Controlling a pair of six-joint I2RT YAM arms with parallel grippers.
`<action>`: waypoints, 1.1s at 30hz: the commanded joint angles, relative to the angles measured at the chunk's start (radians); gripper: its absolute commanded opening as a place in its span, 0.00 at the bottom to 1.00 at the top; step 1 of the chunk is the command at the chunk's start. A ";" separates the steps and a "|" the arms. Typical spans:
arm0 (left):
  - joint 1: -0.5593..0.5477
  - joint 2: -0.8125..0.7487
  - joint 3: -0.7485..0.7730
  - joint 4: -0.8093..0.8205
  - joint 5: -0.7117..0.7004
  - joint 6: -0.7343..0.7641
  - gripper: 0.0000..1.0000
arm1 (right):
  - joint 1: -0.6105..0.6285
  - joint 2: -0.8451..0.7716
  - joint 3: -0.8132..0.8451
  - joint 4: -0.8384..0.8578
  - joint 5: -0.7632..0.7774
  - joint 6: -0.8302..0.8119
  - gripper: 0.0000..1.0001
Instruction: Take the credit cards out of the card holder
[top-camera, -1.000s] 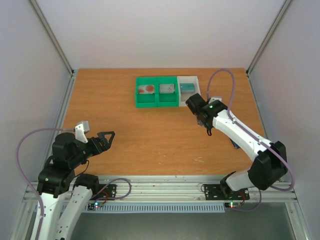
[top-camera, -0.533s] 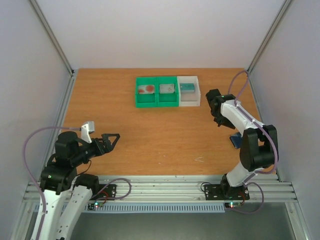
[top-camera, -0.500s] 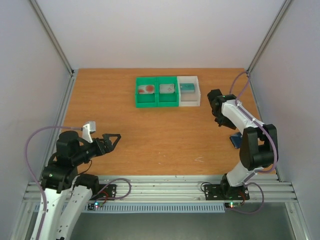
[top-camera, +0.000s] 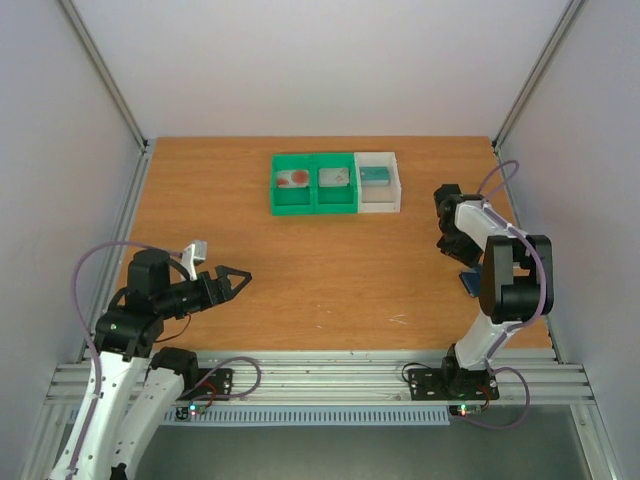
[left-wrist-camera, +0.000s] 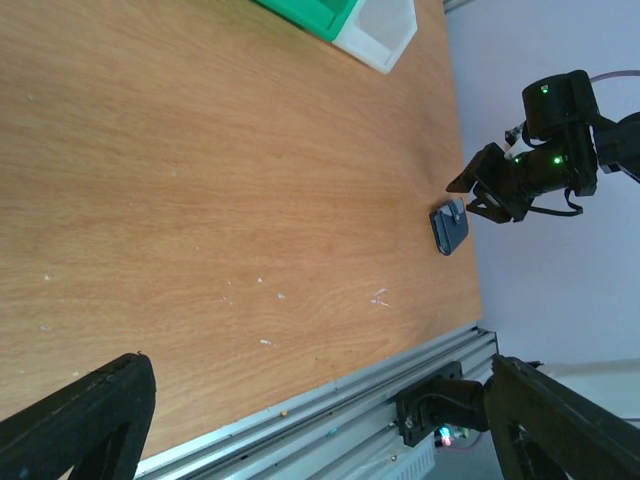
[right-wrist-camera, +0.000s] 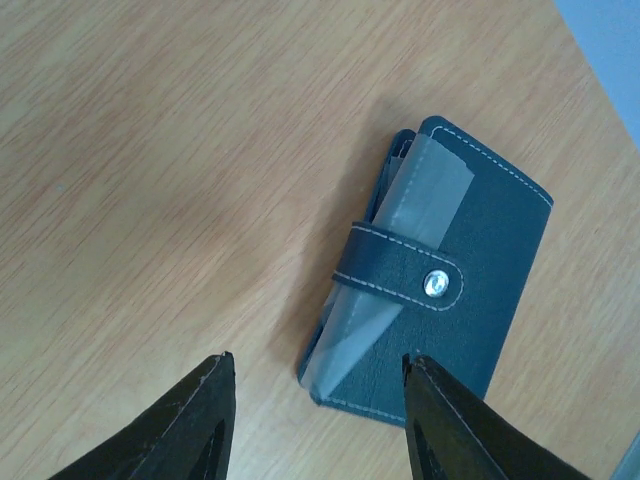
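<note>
Card holder: card holder (right-wrist-camera: 440, 270) lies flat on the counter (top-camera: 300, 270), near its right edge and well apart from the bins. Dark blue-grey with pale stitching.
Closure: strap (right-wrist-camera: 400, 270) wraps across the holder and ends at a metal snap. A clear sleeve (right-wrist-camera: 420, 195) sticks out along one long side.
Right claw: right claw (right-wrist-camera: 318, 365) hovers by the far end of the card holder. Jaws stand moderately apart with nothing clamped between them; contact with the holder cannot be told.
Right arm: right arm (top-camera: 505, 285) is folded back over the counter's right side and partly hides the holder in the top view.
Left claw: left claw (top-camera: 235, 280) is spread wide and empty, above the near left part of the counter, pointing right.
Green bin: green bin (top-camera: 297, 210) sits at the far middle of the counter and has two compartments.
Left compartment: red-blotch card (top-camera: 293, 179).
Right compartment: grey card (top-camera: 333, 177).
White bin: white bin (top-camera: 379, 208) touches the green bin's right side and holds the teal card (top-camera: 374, 175).
</note>
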 joint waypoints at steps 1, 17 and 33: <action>-0.016 -0.001 -0.033 0.040 0.040 -0.026 0.90 | -0.054 0.021 -0.012 0.021 -0.022 0.004 0.47; -0.071 0.021 -0.038 0.111 0.009 -0.080 0.87 | -0.110 0.091 -0.008 -0.019 -0.026 0.048 0.47; -0.073 -0.002 -0.029 0.088 -0.032 -0.079 0.86 | -0.128 0.083 -0.036 0.044 -0.107 -0.014 0.14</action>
